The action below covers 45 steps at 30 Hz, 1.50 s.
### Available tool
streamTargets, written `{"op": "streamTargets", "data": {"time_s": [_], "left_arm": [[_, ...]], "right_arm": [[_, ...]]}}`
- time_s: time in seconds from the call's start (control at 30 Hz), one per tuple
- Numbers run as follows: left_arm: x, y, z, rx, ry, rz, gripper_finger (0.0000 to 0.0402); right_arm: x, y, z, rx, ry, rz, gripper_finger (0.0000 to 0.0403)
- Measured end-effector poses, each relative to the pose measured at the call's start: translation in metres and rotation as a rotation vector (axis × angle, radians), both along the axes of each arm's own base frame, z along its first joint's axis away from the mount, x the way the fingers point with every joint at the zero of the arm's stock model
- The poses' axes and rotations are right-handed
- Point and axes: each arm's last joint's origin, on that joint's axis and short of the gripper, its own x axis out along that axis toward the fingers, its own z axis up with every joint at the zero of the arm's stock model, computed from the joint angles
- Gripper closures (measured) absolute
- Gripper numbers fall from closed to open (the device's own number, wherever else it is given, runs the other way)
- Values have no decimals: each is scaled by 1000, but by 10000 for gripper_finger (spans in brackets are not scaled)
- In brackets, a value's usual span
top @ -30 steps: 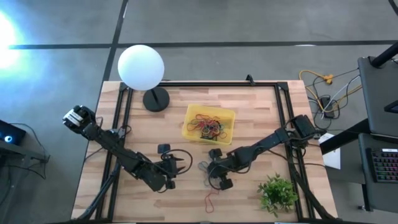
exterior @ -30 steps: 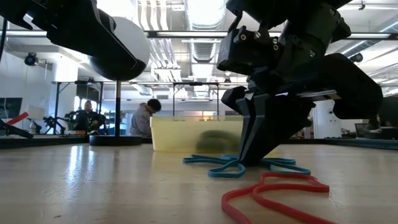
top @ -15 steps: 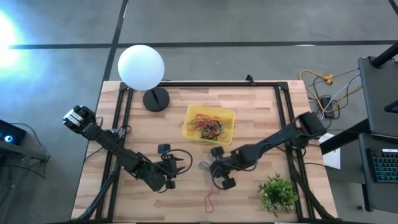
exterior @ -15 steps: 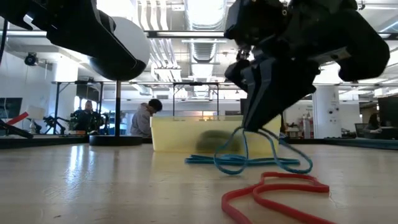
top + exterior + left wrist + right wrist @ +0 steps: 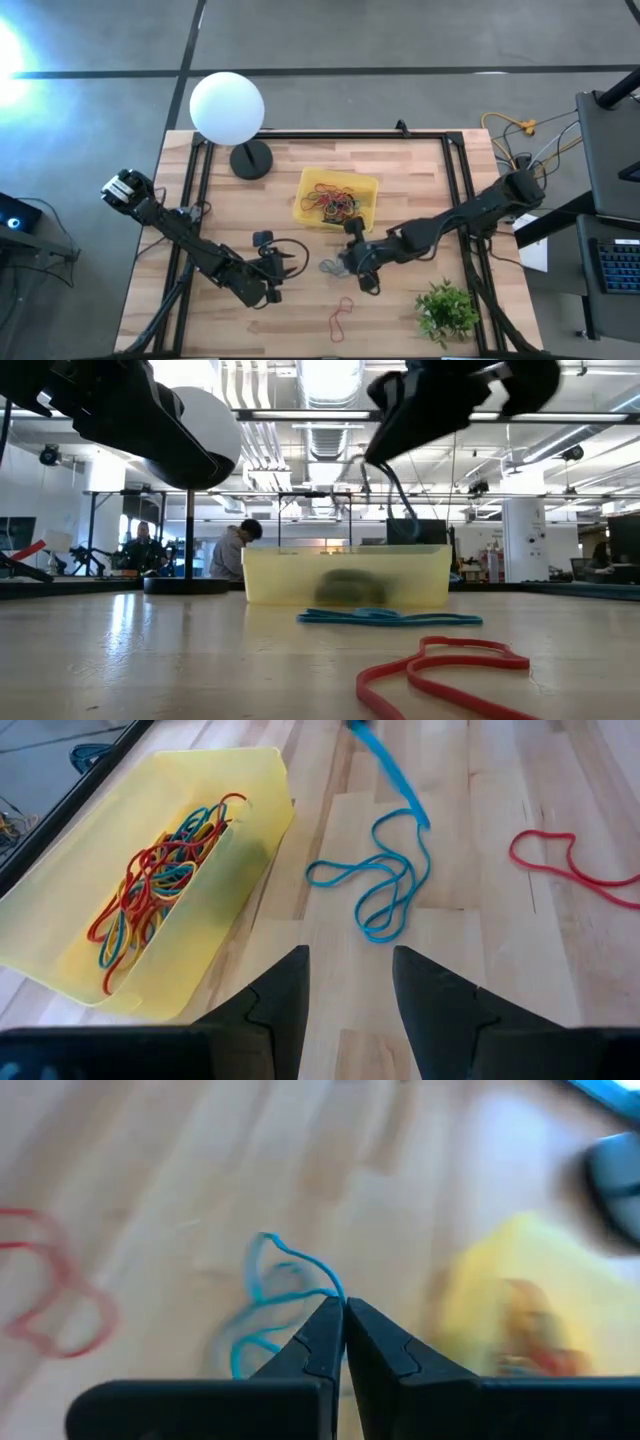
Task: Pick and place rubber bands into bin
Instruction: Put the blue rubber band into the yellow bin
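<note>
The yellow bin (image 5: 337, 198) sits mid-table with several coloured rubber bands (image 5: 150, 885) inside. My right gripper (image 5: 343, 1315) is raised just near of the bin and is shut on a blue band (image 5: 385, 480). Another blue band (image 5: 375, 885) lies flat on the wood below it, and a red band (image 5: 340, 315) lies nearer the near edge. My left gripper (image 5: 345, 990) is open and waits left of the blue band, pointing toward the band. My right gripper pinches one strand of the blue band (image 5: 325, 1285) between its two fingertips, coming from above. The band hangs slack below the fingers, lifted clear of the table (image 5: 400, 500).
A white globe lamp (image 5: 227, 108) stands at the far left corner and a small green plant (image 5: 445, 310) at the near right. Dark rails (image 5: 455, 180) run along the table's sides.
My right gripper has risen from the table with its fingers shut. The blue band went from lying under the fingers, to partly drawn up, to hanging clear. The second blue band and the red band stayed where they lay.
</note>
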Motion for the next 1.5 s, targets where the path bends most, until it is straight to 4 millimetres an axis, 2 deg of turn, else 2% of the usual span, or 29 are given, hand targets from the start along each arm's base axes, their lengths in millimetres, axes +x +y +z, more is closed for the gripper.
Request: {"op": "streamTargets", "data": {"time_s": [0.2,0.33,0.63,0.77,1.17,1.43,1.5], "left_arm": [[0,0,0,-1,-5,2,272],[1,0,0,-9,-16,3,272],[0,0,0,-8,-16,2,272],[0,0,-1,-8,-17,2,272],[1,0,-1,-2,-23,-7,272],[1,-1,0,-1,-28,-11,272],[1,-1,0,-1,-28,-11,272]], "right_arm": [[-3,-26,25,-160,-101,-119,395],[0,-49,30,-176,-111,-185,395],[4,-102,19,-151,-68,-349,394],[2,-117,12,-110,-47,-387,394],[-2,-127,-1,-98,-50,-423,384],[-3,-127,-5,-87,-43,-427,308],[-3,-125,-6,-40,-33,-382,288]]}}
